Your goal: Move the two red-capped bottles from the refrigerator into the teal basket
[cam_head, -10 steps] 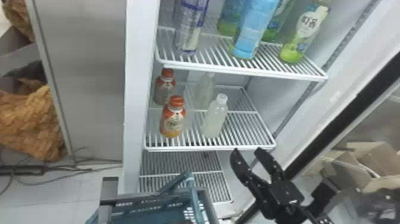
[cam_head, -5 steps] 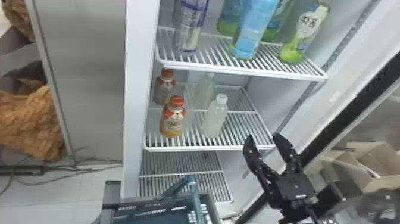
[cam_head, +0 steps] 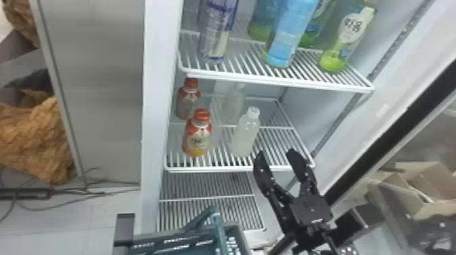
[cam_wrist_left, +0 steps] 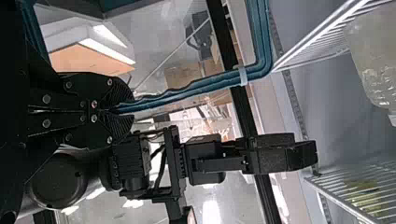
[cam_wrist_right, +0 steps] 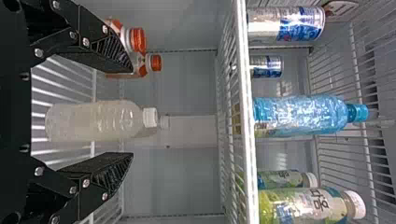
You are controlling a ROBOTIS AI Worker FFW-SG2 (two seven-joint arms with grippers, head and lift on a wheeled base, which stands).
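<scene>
The two red-capped bottles stand upright on the left side of the middle shelf (cam_head: 241, 168): the front red-capped bottle (cam_head: 196, 139) near its front edge, the rear red-capped bottle (cam_head: 187, 103) farther back. To their right on the middle shelf are the front white-capped bottle (cam_head: 245, 135), cloudy and upright, and the rear white-capped bottle (cam_head: 233, 106) behind it.

The right claw (cam_head: 275, 153) is at the front right of the middle shelf, its two fingers spread well apart. In the right wrist view, the front white-capped bottle lies in line with the gap between those fingers; I can't tell how near it is.

Below the middle shelf and in front of the refrigerator is the teal basket (cam_head: 237, 234). In the left wrist view, the left claw (cam_wrist_left: 112, 112) has its fingers closed on the basket's teal handle (cam_wrist_left: 187, 93).

Above the middle shelf, the upper shelf (cam_head: 278, 79) carries a blue bottle (cam_head: 291, 30), a green bottle (cam_head: 346, 40) and a blue-and-silver can (cam_wrist_right: 299, 23). Under the middle shelf is a lower rack (cam_head: 210, 213). Well to its right are cardboard boxes (cam_head: 410, 190); well to its left are loose cables (cam_head: 101, 184) on the floor.
</scene>
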